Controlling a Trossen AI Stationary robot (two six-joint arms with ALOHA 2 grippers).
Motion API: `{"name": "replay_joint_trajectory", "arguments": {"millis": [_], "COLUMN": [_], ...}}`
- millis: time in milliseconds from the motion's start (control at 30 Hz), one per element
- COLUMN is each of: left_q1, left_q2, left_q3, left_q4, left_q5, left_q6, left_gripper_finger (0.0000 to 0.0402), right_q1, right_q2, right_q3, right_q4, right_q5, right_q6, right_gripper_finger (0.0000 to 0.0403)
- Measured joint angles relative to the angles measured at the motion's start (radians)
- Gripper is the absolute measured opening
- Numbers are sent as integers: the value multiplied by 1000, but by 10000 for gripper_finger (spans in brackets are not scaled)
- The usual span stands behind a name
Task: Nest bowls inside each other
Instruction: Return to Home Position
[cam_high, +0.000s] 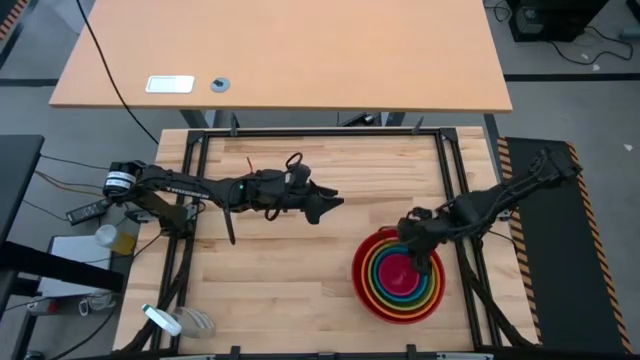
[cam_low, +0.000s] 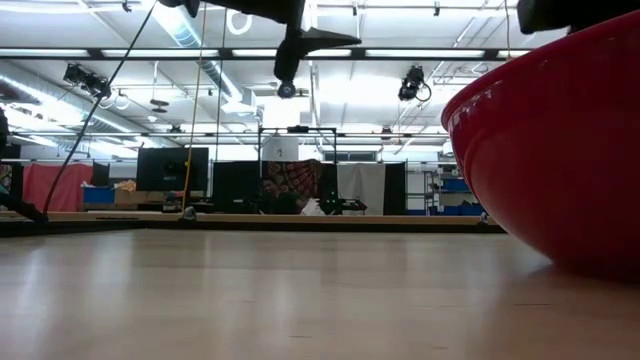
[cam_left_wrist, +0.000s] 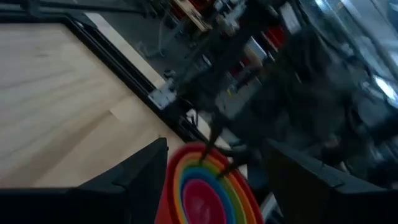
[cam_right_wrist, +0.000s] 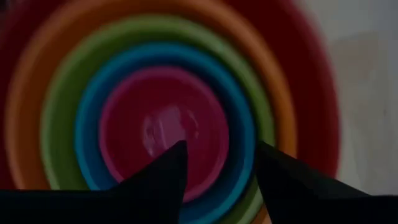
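Observation:
The bowls stand nested in one stack (cam_high: 398, 275) on the table's near right: red (cam_high: 358, 282) outermost, then orange, lime green, blue, and pink (cam_right_wrist: 155, 124) innermost. In the low view the red bowl's wall (cam_low: 560, 150) rests on the wood. My right gripper (cam_right_wrist: 221, 155) hangs over the stack's far side (cam_high: 420, 252), pointing steeply down, its fingers apart above the pink bowl's rim with nothing between them. Over the table's middle my left gripper (cam_high: 330, 205) is held in the air, open, facing the stack (cam_left_wrist: 205, 193).
Black frame rails (cam_high: 455, 180) run along the table's edges, close beside the stack on the right. A second tabletop (cam_high: 280, 60) lies beyond the far edge. Clear plastic items (cam_high: 170, 320) sit at the near left corner. Bare wood (cam_high: 280, 270) lies left of the bowls.

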Motion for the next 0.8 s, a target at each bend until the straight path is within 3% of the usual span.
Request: {"name": "replay_joint_trajectory", "arguments": {"millis": [300, 567, 800], "left_q1": [-5, 35, 77], "left_q2": [-182, -389, -568], "left_q3": [-85, -266, -471], "left_q4": [-153, -145, -27], "left_q5": [-24, -54, -59], "left_q6": [63, 85, 60], "left_gripper_finger": [249, 216, 201], "right_q1": [-40, -149, -260], "right_q2": [-326, -595, -856], "right_q3": [-209, -333, -358], "right_q4": [260, 339, 363], "right_q5": [84, 159, 180], "right_q6": [146, 157, 131], "right_gripper_finger": [192, 192, 191]}}
